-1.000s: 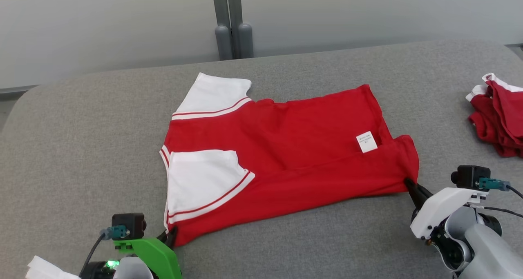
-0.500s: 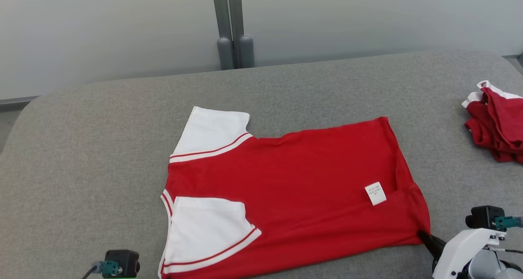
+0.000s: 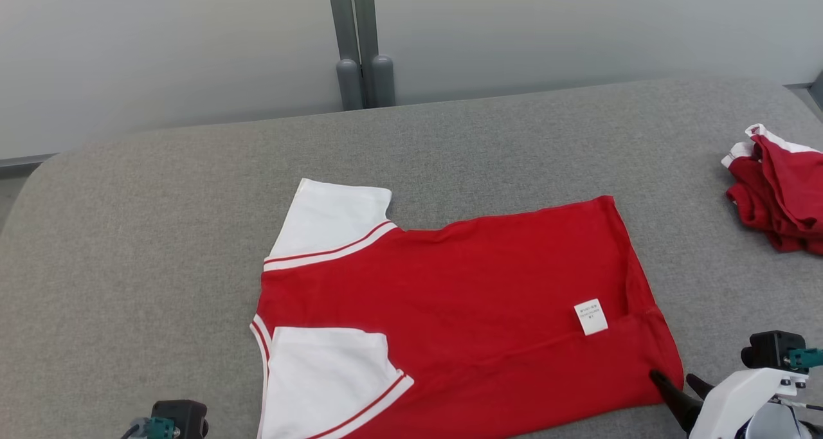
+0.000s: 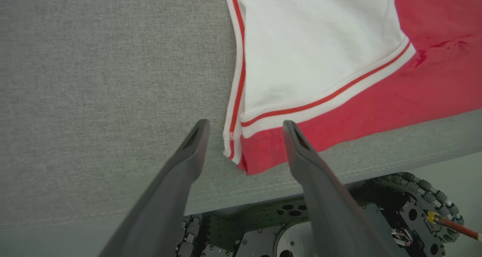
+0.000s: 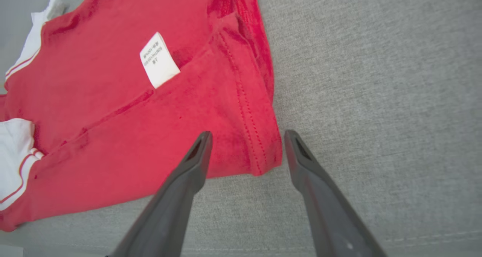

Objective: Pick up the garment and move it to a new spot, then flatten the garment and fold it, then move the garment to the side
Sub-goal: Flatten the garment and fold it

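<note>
I read both claws apart: left gripper point(image 4: 245, 124) at sleeve-side corner, right gripper point(image 5: 248, 133) at hem corner (likely stretch points), garment point(image 3: 463, 285) flat, ready for folding.

The garment point(image 3: 463, 285) is soft knitted cloth, matt, red on the body and white on the sleeves. Just ahead of the right tool point(image 5: 246, 134) its hem shows fine rows of stitching. The label point(image 5: 158, 59) a little beyond this tool is thin and white, woven cloth or paper, I cannot tell which. The tabletop point(image 3: 161, 233) under both tools is covered with grey cloth, rough and matt. The left tool point(image 4: 244, 125) has dark, smooth, matt plastic fingers.
</note>
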